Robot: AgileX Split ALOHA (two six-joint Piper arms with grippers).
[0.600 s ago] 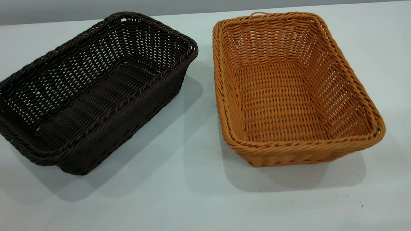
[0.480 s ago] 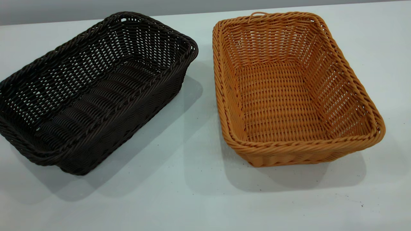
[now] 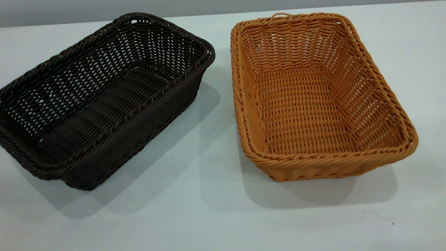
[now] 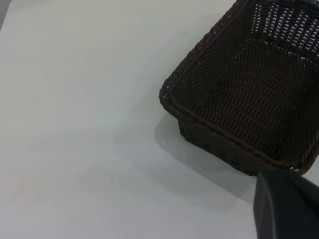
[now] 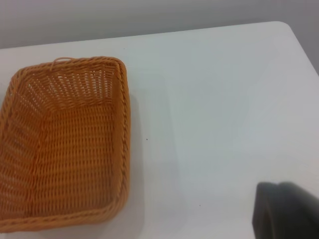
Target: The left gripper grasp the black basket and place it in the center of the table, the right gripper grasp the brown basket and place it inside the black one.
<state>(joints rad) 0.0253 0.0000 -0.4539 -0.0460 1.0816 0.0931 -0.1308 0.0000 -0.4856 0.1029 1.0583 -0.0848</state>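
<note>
Nothing has shifted since earlier: the woven black basket (image 3: 101, 101) sits frame-left and the woven brown basket (image 3: 313, 101) frame-right on the smooth white worktop (image 3: 209, 216). Neither gripper's state can be told.

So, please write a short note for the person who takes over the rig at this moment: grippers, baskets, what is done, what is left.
Grippers: neither appears in the exterior view. Each wrist view shows only a dark corner of its own arm end, so the state of the jaws cannot be told.
Black basket: upright and empty, on the left side of the table, set at an angle.
Brown basket: upright and empty, on the right side, apart from the black one, with its small loop on the far short end.
Done: nothing yet; neither basket is held.
Left: the left arm brings the black basket to the center, then the right arm sets the brown basket inside it.
</note>
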